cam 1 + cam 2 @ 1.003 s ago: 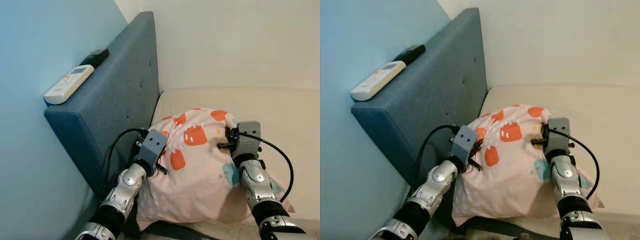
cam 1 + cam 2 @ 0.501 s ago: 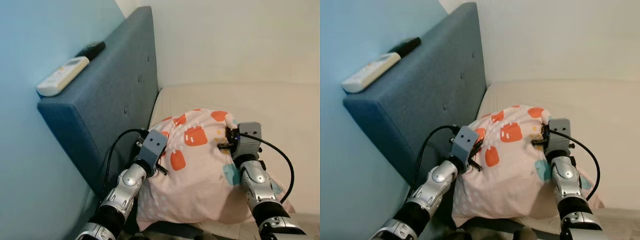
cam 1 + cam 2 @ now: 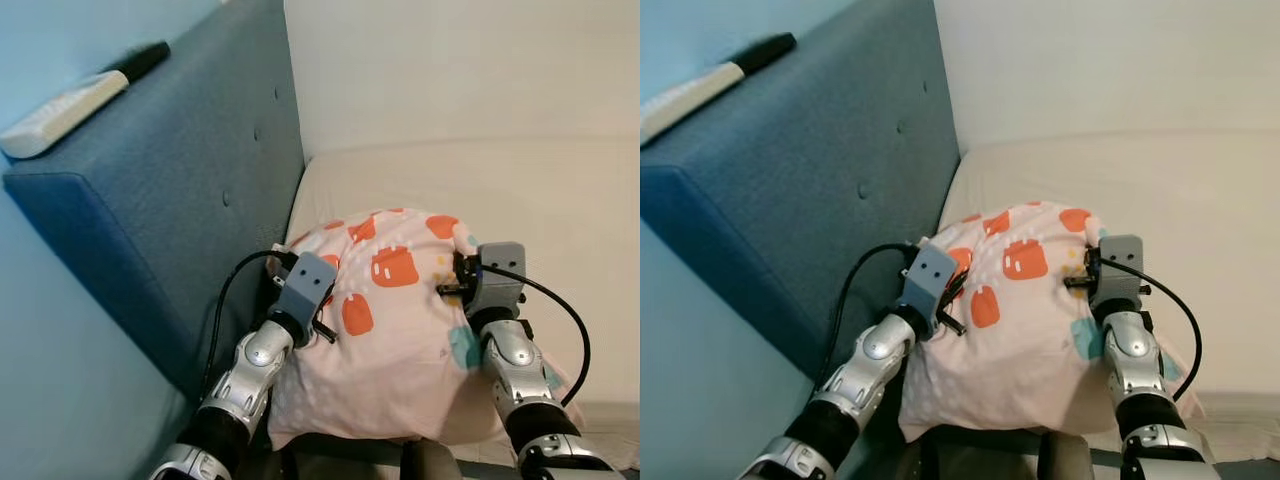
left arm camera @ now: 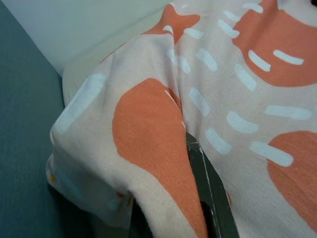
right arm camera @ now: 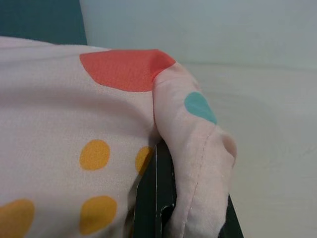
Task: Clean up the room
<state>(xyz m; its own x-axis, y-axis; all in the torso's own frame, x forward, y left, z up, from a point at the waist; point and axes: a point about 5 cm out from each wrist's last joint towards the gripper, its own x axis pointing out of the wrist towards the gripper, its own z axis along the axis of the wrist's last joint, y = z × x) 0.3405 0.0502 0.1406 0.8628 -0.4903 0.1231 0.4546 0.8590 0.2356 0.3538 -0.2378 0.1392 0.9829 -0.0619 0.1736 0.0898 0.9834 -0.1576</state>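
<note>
A pink pillow (image 3: 400, 340) with orange patches and small teal and yellow spots hangs between my two arms, above the near end of a cream mattress (image 3: 520, 190). My left gripper (image 3: 332, 300) is shut on the pillow's left side, and cloth folds over its black finger (image 4: 208, 198). My right gripper (image 3: 458, 277) is shut on the pillow's right corner, with that corner pinched over its fingers (image 5: 161, 198). The fingertips of both are buried in the fabric.
A tall dark-blue padded headboard (image 3: 170, 200) stands close on the left, against a light-blue wall. On its top edge lie a white remote (image 3: 60, 105) and a black remote (image 3: 140, 60). A white wall rises behind the mattress.
The camera has shifted, so the headboard and remotes slid toward the upper left and look nearer. Both grippers keep the same hold on the pillow.
</note>
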